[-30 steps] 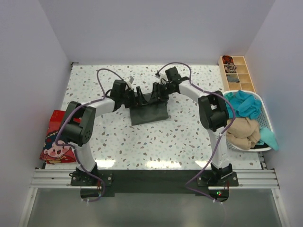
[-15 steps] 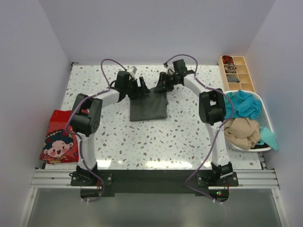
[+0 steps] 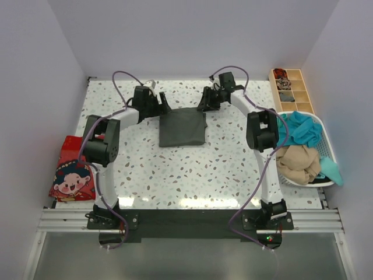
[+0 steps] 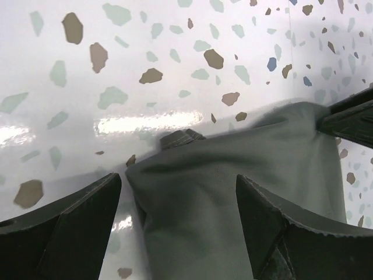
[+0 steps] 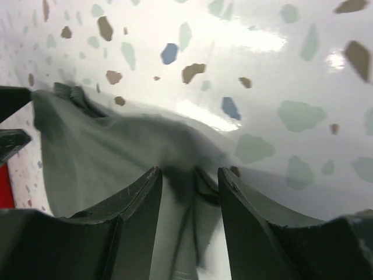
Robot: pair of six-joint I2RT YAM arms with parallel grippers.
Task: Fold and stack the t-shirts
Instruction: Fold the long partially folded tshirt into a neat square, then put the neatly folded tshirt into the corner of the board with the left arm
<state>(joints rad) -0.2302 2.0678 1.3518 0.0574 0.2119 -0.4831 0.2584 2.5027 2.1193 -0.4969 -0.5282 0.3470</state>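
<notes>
Straddling far corners of soft, dark grey-green shirt (image 3: 182,127): left gripper (image 4: 178,178) spread, right gripper (image 5: 189,170) hold unclear; pinch folded edges.

The dark grey-green t-shirt (image 4: 233,198) is cut off by the lower edge of the left wrist view, as are the fingers (image 4: 64,233) of the left end effector (image 4: 178,186). In the right wrist view the cloth between the fingers of the right end effector (image 5: 189,175) is blurred, so a pinch, though perhaps present, cannot be confirmed. From above, the contents of the wooden tray (image 3: 294,92) are too small to be identified.
</notes>
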